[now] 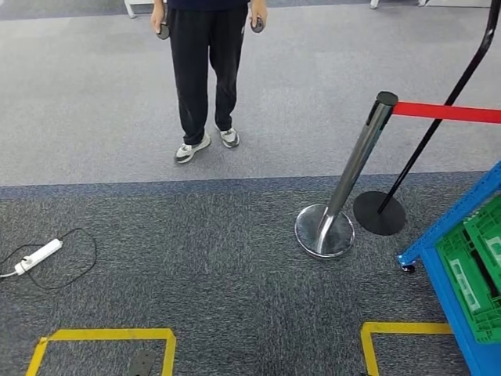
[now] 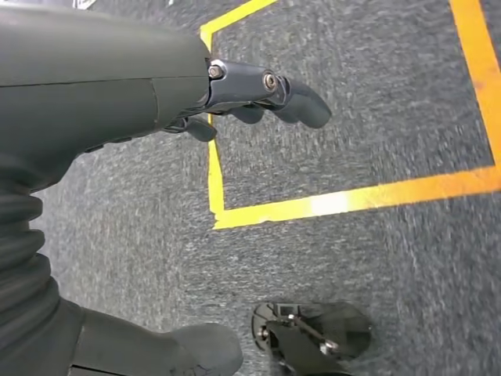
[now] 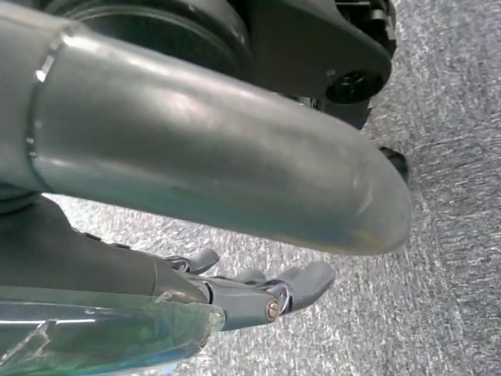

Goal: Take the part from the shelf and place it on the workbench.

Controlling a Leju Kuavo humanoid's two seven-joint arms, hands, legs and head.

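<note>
While both arms hang over carpet, left hand (image 2: 177,102) and right hand (image 3: 236,294) extend spread fingers, holding nothing.

Even, bright overhead light; soft shadows under the chrome post base (image 1: 324,230), which shows glare. Carpet (image 2: 413,94) is motion-blurred in the left wrist view; right wrist foreground is unfocused.

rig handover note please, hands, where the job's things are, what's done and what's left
Left hand: hangs over the carpet, fingers apart, holding nothing.
Right hand: hangs by the robot's side, fingers apart, holding nothing.
Job's things: a blue shelf with green crates stands at the right edge of the head view. No part or workbench can be made out.
Nearby: a person stands ahead; a silver post with a red belt stands beside the shelf.
Done or left: empty hands fit either stage, before fetching or after placing.
</note>
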